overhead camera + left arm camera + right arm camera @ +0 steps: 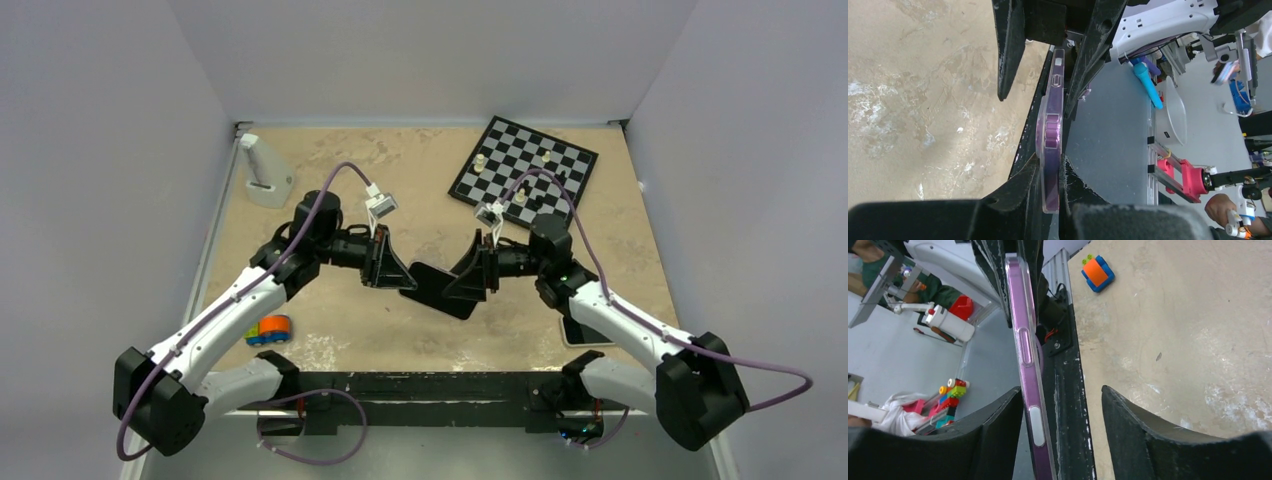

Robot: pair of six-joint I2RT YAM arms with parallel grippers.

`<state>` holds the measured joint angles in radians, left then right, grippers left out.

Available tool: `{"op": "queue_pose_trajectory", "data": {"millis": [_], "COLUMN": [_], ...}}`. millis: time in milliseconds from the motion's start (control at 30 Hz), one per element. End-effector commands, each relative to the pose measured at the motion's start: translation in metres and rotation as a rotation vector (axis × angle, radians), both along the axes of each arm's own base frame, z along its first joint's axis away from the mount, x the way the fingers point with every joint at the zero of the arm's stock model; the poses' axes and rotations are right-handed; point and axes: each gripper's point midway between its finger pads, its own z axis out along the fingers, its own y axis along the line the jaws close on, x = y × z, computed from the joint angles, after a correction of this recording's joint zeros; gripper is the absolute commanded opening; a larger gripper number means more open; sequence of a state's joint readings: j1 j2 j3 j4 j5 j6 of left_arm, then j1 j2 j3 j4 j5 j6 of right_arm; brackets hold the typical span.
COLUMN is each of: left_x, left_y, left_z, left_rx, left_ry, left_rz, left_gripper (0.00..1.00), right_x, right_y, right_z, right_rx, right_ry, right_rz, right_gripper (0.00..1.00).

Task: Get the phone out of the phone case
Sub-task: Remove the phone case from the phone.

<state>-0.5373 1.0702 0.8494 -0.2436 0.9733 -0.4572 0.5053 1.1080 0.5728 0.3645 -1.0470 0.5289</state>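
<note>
The phone (436, 286) is a black slab held above the table between my two grippers. In the left wrist view it stands edge-on, its purple side (1053, 131) wrapped in the translucent phone case (1040, 170). My left gripper (1063, 200) is shut on the cased phone, one finger on each face. My right gripper (1062, 390) is open around the other end. The cased phone (1026, 340) rests against its left finger (998, 430), and the right finger (1148, 440) stands well apart from it. In the top view the left gripper (392, 272) and right gripper (466, 280) face each other.
A chessboard (525, 165) with pieces lies at the back right. A white-rimmed phone (585, 332) lies under my right arm. A toy block (270, 329) sits near the front left and shows in the right wrist view (1097, 272). A white object (262, 170) stands back left.
</note>
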Motion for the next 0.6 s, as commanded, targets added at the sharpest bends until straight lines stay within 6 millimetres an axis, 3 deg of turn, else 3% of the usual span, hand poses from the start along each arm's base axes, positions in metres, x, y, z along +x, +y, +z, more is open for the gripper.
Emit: {"op": "queue_pose_trajectory", "data": {"millis": [0,67,267,333,467,567], "left_x": [0.001,0.001,0.001,0.0,-0.004,-0.007], "left_y": [-0.005,-0.006,-0.004,-0.002,-0.001,-0.001], "left_z": [0.029,0.029,0.02,0.014,0.011,0.008], "left_rx": [-0.054,-0.053,0.003,0.042,0.057,0.071], "left_ry": [-0.088,-0.085,-0.048,-0.043,-0.046,-0.049], "left_rz": [-0.059,-0.061,-0.082,-0.08,-0.101,-0.114], "left_gripper": [0.0,0.0,0.0,0.0,0.0,0.0], "right_x": [-0.011,-0.011,0.013,0.017,0.007,0.002], "right_y": [0.007,0.011,0.016,0.018,0.032,0.043], "right_z": [0.01,0.011,0.012,0.01,0.005,0.001], "right_rx": [0.055,0.059,-0.041,-0.092,-0.149,-0.191], "right_ry": [-0.044,-0.046,-0.056,-0.072,-0.101,-0.106], "right_rz": [0.04,0.034,-0.023,-0.008,0.104,0.176], "right_gripper": [0.58,0.57,0.71,0.71,0.69,0.62]}}
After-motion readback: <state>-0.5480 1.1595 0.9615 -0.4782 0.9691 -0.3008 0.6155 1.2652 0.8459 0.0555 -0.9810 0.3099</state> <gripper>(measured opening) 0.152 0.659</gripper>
